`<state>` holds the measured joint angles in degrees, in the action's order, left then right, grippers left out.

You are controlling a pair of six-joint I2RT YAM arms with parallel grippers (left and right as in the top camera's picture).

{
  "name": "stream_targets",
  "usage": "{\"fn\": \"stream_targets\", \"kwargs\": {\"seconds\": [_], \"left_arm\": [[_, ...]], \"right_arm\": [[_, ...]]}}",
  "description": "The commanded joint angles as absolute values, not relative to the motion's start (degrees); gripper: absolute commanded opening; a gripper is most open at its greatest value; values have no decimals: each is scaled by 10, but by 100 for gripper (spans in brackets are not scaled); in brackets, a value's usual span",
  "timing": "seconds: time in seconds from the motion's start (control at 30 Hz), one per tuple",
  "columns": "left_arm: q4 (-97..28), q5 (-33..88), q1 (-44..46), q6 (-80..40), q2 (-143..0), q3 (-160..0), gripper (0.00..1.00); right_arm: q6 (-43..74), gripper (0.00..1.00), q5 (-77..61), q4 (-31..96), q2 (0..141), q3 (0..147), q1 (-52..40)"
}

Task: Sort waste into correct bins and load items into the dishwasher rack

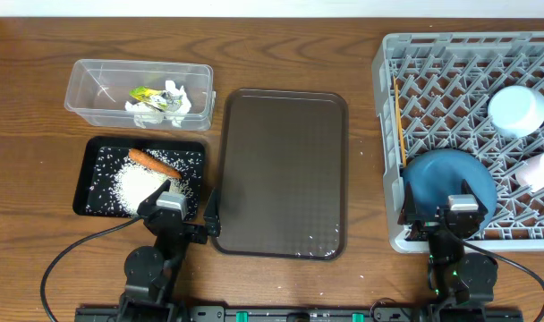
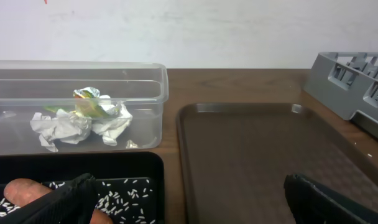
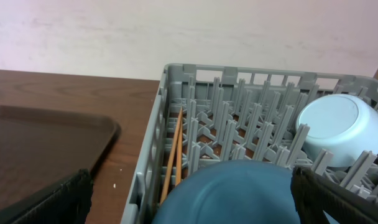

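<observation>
Only overhead, white cup (image 1: 541,170), whole carrot (image 1: 154,163)

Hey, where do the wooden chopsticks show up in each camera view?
Overhead: chopsticks lie along the left edge inside the grey rack, right side of picture.
Left wrist: not in it; only the rack's corner shows at far right.
Right wrist: lower centre, slanting just inside the rack's left wall.
Shared landmark: the grey rack, seen in all three.
</observation>
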<state>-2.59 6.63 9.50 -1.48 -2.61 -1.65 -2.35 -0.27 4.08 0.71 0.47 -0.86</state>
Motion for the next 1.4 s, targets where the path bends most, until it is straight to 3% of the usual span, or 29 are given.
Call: {"fn": "stream_targets", "kwargs": {"seconds": [0.0, 0.53, 1.03, 1.37], "left_arm": [[-51, 68, 97, -11, -22, -10, 98], [-51, 68, 93, -11, -21, -10, 98], [-51, 68, -57, -11, -1, -10, 98], [-51, 67, -70, -11, -1, -10, 98]], "right_arm": [[-22, 99, -7, 43, 3, 3, -4], [-22, 99, -7, 43, 3, 3, -4], [-22, 99, -7, 43, 3, 3, -4], [-22, 99, -7, 43, 3, 3, -4]]}}
